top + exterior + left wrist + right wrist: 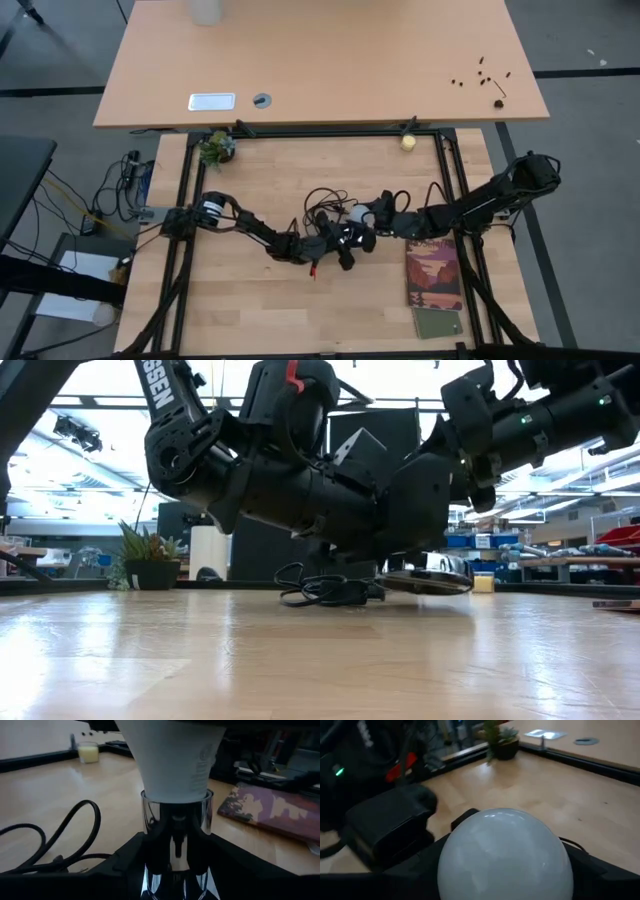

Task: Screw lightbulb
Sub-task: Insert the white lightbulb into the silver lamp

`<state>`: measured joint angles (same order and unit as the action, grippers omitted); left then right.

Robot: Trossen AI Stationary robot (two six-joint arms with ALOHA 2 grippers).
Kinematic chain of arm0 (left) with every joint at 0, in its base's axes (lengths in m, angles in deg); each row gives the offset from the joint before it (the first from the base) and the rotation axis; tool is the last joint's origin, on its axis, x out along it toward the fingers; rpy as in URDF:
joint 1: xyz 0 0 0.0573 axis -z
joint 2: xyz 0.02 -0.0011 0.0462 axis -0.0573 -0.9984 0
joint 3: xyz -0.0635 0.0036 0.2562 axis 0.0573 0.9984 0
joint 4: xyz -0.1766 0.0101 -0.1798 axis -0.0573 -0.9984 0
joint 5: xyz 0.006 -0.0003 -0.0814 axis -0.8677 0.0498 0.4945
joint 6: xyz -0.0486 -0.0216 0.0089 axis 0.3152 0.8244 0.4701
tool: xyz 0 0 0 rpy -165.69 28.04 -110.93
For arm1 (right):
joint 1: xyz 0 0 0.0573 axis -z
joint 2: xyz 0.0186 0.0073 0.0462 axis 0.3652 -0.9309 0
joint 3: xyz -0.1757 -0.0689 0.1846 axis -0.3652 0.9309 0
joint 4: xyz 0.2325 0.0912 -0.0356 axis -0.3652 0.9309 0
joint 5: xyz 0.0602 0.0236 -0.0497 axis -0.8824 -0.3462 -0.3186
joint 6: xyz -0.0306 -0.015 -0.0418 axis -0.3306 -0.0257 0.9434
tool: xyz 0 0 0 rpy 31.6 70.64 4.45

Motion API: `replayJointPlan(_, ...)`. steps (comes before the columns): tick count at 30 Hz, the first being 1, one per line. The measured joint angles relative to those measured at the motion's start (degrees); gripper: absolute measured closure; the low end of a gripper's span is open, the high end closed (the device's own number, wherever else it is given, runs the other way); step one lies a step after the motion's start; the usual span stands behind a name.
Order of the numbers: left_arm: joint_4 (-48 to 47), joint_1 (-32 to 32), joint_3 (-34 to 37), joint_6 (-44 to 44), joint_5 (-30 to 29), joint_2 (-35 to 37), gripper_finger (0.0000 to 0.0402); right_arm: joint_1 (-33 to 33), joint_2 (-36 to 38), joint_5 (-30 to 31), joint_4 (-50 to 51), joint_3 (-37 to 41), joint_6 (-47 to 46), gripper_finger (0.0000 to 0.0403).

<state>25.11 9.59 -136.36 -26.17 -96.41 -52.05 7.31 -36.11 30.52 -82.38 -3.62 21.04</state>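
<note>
Sitting mid-table, your lightbulb [505, 852] is clamped in the right gripper [362, 214], base down in a shiny socket [176, 822] that the left gripper [340, 243] is closed around. Black cord [322, 203] loops at 11 o'clock, booklet [434, 272] at 4 o'clock.

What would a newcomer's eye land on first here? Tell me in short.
The two dark arms meeting at the middle of the table, over a tangle of black cord. There the right gripper is around the white lightbulb, whose neck sits in a shiny socket held by the left gripper. A picture booklet lies beside them, under the right arm.
</note>
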Motion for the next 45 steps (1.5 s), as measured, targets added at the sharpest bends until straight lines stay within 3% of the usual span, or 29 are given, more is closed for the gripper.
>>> replayJointPlan(7, -0.2, 0.6, -1.3, -0.1, -1.8, 0.0, 0.0214, -2.0, 0.0, 5.3, 0.6, -0.1, -6.0, 0.0123)
replayJointPlan(10, -0.1, 0.7, -1.4, -1.8, -2.0, 0.0, 0.0214, -2.5, 0.0, 5.0, -0.6, -0.1, -2.3, 0.0123)
replayJointPlan(14, 0.0, 0.8, -1.6, -2.0, -1.3, 0.0, 0.0214, -2.9, 0.0, 0.7, -3.0, 0.0, 4.7, 0.0105)
replayJointPlan(18, -0.4, 1.1, -1.4, -3.3, -0.7, 0.1, 0.0214, -1.9, 0.2, -9.2, -0.9, 0.1, 6.4, 0.0063)
replayJointPlan(21, -0.4, 1.1, -1.4, -4.2, -0.8, 0.1, 0.0214, -0.8, 1.5, -15.2, 5.2, 0.0, 6.2, 0.0031)
replayJointPlan(24, -1.0, 1.1, -1.4, -4.9, -0.8, 0.1, 0.0214, -0.4, 3.9, -17.2, 17.4, -2.5, 6.0, 0.0009)
replayJointPlan(33, -5.7, 0.2, -1.3, -7.4, 7.2, 0.1, 0.0214, -0.3, 6.7, -20.8, 49.9, -16.2, 17.8, 0.0015)
replayJointPlan(38, -5.7, 0.2, -1.3, -8.0, 12.0, 0.2, 0.0214, -0.3, 6.7, -26.8, 57.9, -21.2, 27.9, 0.0016)
replayJointPlan(45, -5.9, -0.3, -1.7, -8.0, 16.2, 0.4, 0.0214, 0.1, 6.5, -27.9, 60.9, -23.2, 36.9, 0.0022)
